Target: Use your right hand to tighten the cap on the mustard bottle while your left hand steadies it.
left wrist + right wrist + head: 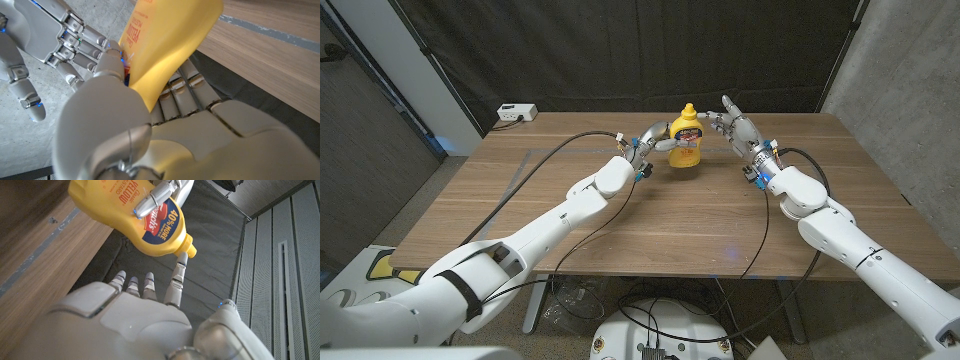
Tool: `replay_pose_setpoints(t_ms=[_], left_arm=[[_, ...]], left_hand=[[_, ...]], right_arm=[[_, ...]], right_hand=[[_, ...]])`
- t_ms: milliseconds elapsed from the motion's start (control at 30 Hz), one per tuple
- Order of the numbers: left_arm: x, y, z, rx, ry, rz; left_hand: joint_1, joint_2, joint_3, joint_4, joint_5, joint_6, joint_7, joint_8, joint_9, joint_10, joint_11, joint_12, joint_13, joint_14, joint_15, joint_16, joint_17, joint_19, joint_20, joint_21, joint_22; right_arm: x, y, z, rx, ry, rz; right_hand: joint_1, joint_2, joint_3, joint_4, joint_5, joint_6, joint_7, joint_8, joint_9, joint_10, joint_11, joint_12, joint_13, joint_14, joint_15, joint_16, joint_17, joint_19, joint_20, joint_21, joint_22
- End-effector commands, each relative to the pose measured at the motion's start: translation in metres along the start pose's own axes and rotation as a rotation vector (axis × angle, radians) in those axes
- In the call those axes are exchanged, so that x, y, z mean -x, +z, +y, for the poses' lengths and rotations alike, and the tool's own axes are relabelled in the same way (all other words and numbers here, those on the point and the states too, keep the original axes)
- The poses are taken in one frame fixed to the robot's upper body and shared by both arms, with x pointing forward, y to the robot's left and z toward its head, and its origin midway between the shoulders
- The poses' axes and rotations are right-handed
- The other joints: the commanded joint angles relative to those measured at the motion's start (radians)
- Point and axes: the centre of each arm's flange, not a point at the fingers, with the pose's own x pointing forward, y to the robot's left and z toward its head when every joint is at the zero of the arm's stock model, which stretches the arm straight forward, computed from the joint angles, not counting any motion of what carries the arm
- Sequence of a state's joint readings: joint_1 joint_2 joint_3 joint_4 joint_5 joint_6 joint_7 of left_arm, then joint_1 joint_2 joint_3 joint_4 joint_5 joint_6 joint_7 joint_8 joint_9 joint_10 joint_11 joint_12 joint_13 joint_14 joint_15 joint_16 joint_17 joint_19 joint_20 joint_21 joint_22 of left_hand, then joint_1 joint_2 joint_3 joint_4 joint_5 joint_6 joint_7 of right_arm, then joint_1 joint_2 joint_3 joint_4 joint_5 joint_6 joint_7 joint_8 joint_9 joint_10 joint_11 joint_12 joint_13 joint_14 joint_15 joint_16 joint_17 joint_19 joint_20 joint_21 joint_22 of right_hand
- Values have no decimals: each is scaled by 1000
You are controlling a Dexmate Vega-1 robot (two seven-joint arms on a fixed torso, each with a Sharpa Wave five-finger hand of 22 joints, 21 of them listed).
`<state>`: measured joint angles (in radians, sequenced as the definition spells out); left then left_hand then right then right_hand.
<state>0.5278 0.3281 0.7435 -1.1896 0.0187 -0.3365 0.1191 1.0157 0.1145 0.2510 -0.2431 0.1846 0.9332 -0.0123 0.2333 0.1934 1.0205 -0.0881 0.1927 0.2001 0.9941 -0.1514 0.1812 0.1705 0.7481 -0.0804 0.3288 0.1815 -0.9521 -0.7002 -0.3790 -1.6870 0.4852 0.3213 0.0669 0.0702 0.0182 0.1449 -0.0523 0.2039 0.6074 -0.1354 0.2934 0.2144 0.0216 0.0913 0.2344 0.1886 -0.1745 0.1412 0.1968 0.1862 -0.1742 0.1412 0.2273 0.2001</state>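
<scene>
L hand grips mustard bottle (upright); R hand beside cap.

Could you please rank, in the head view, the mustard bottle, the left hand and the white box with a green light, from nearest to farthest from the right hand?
1. Mustard bottle, just beside the right hand.
2. Left hand, gripping the bottle's other side.
3. White box, far-left table corner.

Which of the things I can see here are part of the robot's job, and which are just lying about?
Part of the job:
mustard bottle, held above the table
its cap
left hand, gripping the bottle
right hand, one fingertip at the cap

Just lying about:
white box at the table's far corner
wooden table
</scene>
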Motion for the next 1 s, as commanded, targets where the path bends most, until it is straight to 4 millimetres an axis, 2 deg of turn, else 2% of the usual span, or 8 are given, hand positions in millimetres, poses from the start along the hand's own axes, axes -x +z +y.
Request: replay_pose_setpoints(t_ms=[33, 67, 100, 200, 433, 600, 733, 1000], left_arm=[[-2, 1, 0, 0, -1, 2], [-2, 1, 0, -1, -2, 1], [-2, 1, 0, -1, -4, -1], [-1, 3, -2, 2, -10, -7], [2, 8, -2, -1, -20, -22], [6, 9, -2, -2, -24, -22], [5, 11, -5, 1, -48, -26], [3, 13, -13, 10, -78, -33]], left_hand=[[23, 40, 171, 161, -1, 68, 33, -1, 2, 19, -14, 4, -1, 5, -5, 6, 4, -5, 3, -1, 3], [23, 39, 171, 161, -1, 68, 34, -1, 2, 18, -13, 4, -1, 4, -5, 5, 4, -5, 3, -2, 3], [23, 39, 172, 161, -1, 69, 35, -1, 2, 19, -13, 4, -1, 5, -4, 6, 4, -5, 3, -2, 3], [22, 39, 174, 162, -1, 69, 34, -2, 2, 21, -15, 5, -1, 7, -8, 6, 4, -4, 2, -2, 3], [20, 38, 177, 162, -1, 71, 35, -3, 2, 23, -14, 5, 0, 8, -7, 7, 3, -4, 3, -3, 3], [18, 36, 180, 162, -1, 75, 37, -3, 3, 24, -16, 5, 0, 10, -9, 7, 3, -3, 2, -3, 3], [16, 36, 182, 162, -1, 74, 36, -4, 3, 25, -14, 5, 0, 11, -7, 7, 3, -3, 3, -3, 3], [14, 35, 187, 162, -1, 75, 35, -6, 3, 26, -16, 5, 0, 12, -7, 7, 3, -3, 3, -5, 3]], right_arm=[[7, 3, -2, 9, 5, -1], [7, 2, -2, 4, 3, 6], [7, 0, -3, -3, 0, 11], [6, -5, -5, -25, -3, 28], [-7, -15, -6, -23, 4, 49], [-17, -19, -5, -28, 27, 55], [-25, -18, -2, -22, 48, 49], [-29, -13, 1, -16, 66, 45]], right_hand=[[7, 5, 7, -7, 4, 12, -3, 2, -1, 8, -3, 9, 2, -27, -2, 5, 0, -217, 2, 9, 0], [8, 6, 8, -7, 4, 10, -7, 1, -1, 8, -3, 9, 2, -27, -2, 5, 0, -216, 2, 10, 0], [13, 9, 10, -9, 4, -17, -4, -11, -2, 8, -2, 8, 2, -23, -4, 4, -1, -213, 2, 10, 0], [31, 10, 13, -21, -4, -154, 43, -69, -1, -6, 8, -1, 2, -18, 3, -2, -1, -207, 7, 10, -1], [38, 7, 12, -28, -8, -255, 81, -104, -1, -39, 14, -15, 3, -29, 16, -9, 0, -207, 12, 9, -1], [38, 5, 10, -29, -9, -277, 89, -109, -2, -52, 14, -20, 3, -39, 17, -12, 1, -210, 13, 7, -1], [37, 3, 9, -30, -9, -267, 71, -102, -3, -58, 13, -21, 3, -45, 19, -13, 1, -212, 14, 6, 0], [36, 2, 7, -30, -9, -251, 56, -94, -5, -60, 11, -22, 4, -49, 18, -13, 2, -214, 16, 5, 0]])
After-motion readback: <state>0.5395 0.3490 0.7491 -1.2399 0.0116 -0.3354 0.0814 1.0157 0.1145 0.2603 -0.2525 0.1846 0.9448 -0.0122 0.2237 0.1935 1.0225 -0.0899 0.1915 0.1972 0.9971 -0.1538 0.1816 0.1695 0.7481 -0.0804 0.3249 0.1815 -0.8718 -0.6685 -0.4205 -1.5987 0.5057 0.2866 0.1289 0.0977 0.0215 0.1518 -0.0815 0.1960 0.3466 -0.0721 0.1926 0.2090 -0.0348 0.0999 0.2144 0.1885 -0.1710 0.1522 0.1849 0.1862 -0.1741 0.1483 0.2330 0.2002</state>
